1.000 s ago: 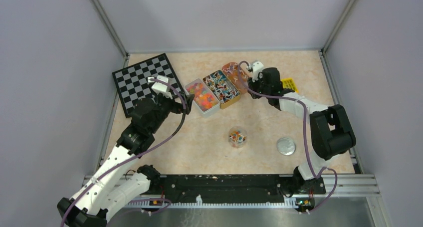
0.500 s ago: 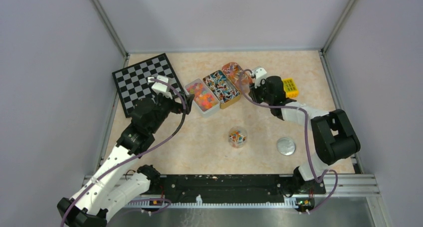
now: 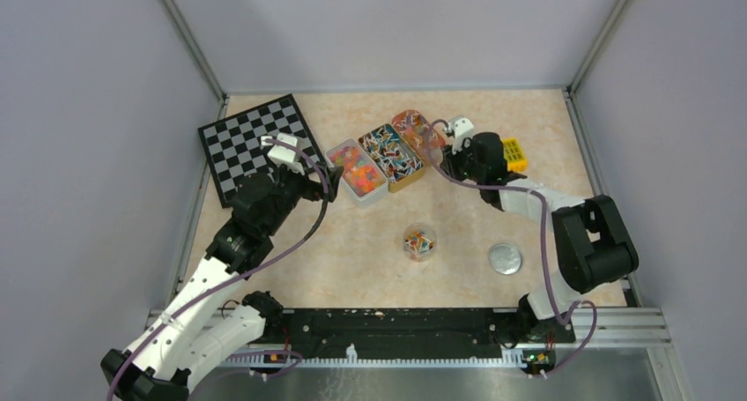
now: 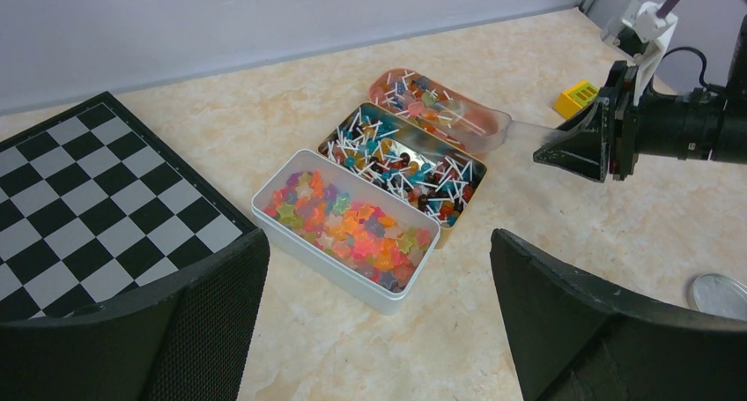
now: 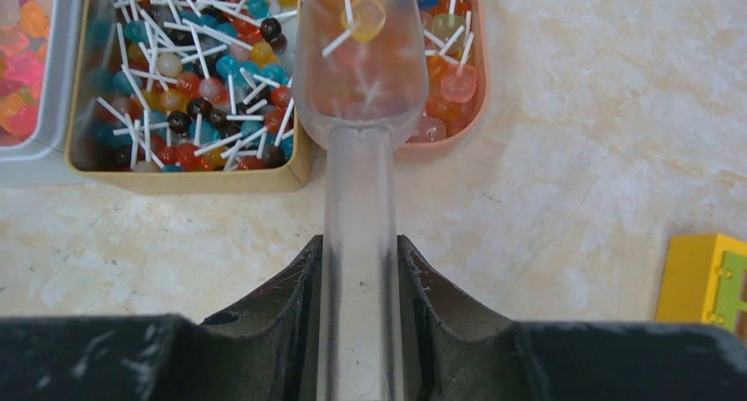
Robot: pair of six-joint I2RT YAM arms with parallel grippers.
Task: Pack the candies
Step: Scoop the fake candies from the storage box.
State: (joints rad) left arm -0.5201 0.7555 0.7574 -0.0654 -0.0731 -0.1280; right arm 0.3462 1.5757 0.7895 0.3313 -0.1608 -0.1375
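Candies fill three open tins: star-shaped sweets (image 4: 352,225) in a white tin (image 4: 299,235), small lollipops (image 5: 194,75) in a gold tin (image 5: 185,181), larger lollipops in a pink tin (image 5: 451,139). My right gripper (image 5: 359,251) is shut on the handle of a clear scoop (image 5: 361,75). The scoop's bowl sits over the near end of the pink tin, with a yellow lollipop (image 5: 366,18) in it. My left gripper (image 4: 377,251) hangs open just in front of the white tin, holding nothing. A small clear jar (image 3: 419,242) with some candies stands mid-table.
A round silver lid (image 3: 505,258) lies right of the jar. A yellow block with green squares (image 3: 514,154) sits beside my right wrist. A checkerboard (image 3: 251,141) lies at the far left, under my left arm. Frame rails run along the table's edges.
My right arm has drawn back slightly to the right with the scoop, uncovering more of the yellow block. The left arm has not moved.
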